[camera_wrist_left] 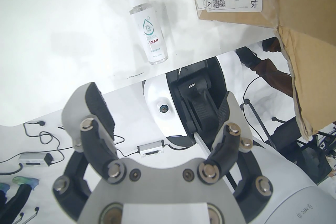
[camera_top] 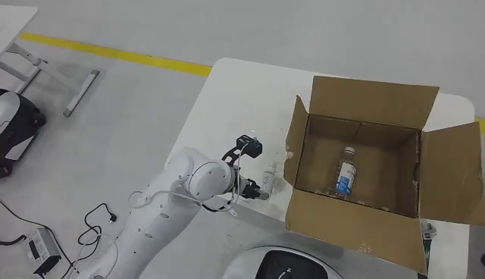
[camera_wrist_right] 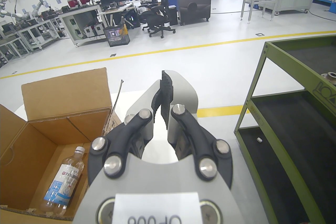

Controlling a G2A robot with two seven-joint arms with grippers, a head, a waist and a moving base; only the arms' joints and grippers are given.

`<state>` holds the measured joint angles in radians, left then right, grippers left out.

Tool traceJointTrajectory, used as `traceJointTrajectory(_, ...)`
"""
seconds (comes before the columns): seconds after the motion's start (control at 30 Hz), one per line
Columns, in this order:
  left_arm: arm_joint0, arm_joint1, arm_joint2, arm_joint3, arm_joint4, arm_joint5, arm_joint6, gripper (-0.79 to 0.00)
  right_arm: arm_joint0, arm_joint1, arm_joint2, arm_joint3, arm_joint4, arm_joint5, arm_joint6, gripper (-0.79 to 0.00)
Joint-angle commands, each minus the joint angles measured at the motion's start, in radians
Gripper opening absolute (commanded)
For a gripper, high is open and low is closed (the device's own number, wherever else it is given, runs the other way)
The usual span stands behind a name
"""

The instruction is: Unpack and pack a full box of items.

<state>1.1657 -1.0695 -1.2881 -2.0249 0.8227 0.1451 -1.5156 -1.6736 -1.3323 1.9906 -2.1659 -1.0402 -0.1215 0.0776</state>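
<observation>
Your left gripper (camera_wrist_left: 161,104) hangs at the near edge of the bench (camera_top: 242,89), at its left end, with its jaws spread wide and nothing between them. Just in from that edge a small spray bottle (camera_wrist_left: 148,30) lies flat on the bench. It is close to the labelled left wall of the cardboard box (camera_top: 348,218) but not touching it.

Your right gripper (camera_wrist_right: 164,93) is clenched with its pads pressed together on nothing. It sits beside the box, with the green cart (camera_wrist_right: 288,114) on its other side.

The box stands open on the right half of the bench with its flaps folded outward. One clear bottle (camera_top: 346,173) with a blue label lies on its side on the box floor, with its cap toward the far wall. Past the far edge of the bench, a yellow floor line (camera_top: 114,51) crosses the grey floor.
</observation>
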Motion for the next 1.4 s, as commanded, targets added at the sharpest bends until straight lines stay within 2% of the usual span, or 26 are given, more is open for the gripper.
traceJointTrajectory(0.0, 0.0, 0.0, 0.0, 0.0, 0.0, 0.0, 0.0, 0.0, 0.0, 0.0, 0.0, 0.0, 0.0, 0.0, 0.0, -0.785)
traceJointTrajectory(0.23, 0.007, 0.0, 0.016, 0.03, 0.002, -0.022, 0.035, 0.0, 0.0, 0.0, 0.0, 0.0, 0.0, 0.0, 0.0, -0.785)
traceJointTrajectory(0.43, -0.032, -0.008, 0.104, 0.122, 0.077, -0.043, 0.1, 0.0, 0.0, 0.0, 0.0, 0.0, 0.0, 0.0, 0.0, -0.785)
traceJointTrajectory(0.8, -0.1, -0.037, 0.203, 0.327, 0.096, 0.07, 0.217, 0.0, 0.0, 0.0, 0.0, 0.0, 0.0, 0.0, 0.0, -0.785)
traceJointTrajectory(1.1, -0.133, -0.06, 0.26, 0.387, 0.074, 0.132, 0.267, 0.0, 0.0, 0.0, 0.0, 0.0, 0.0, 0.0, 0.0, -0.785)
traceJointTrajectory(1.2, -0.137, -0.065, 0.288, 0.406, 0.114, 0.138, 0.289, 0.0, 0.0, 0.0, 0.0, 0.0, 0.0, 0.0, 0.0, -0.785)
traceJointTrajectory(1.37, -0.141, -0.075, 0.325, 0.435, 0.148, 0.157, 0.311, -0.071, 0.0, 0.0, 0.0, 0.0, 0.0, 0.0, 0.0, -0.785)
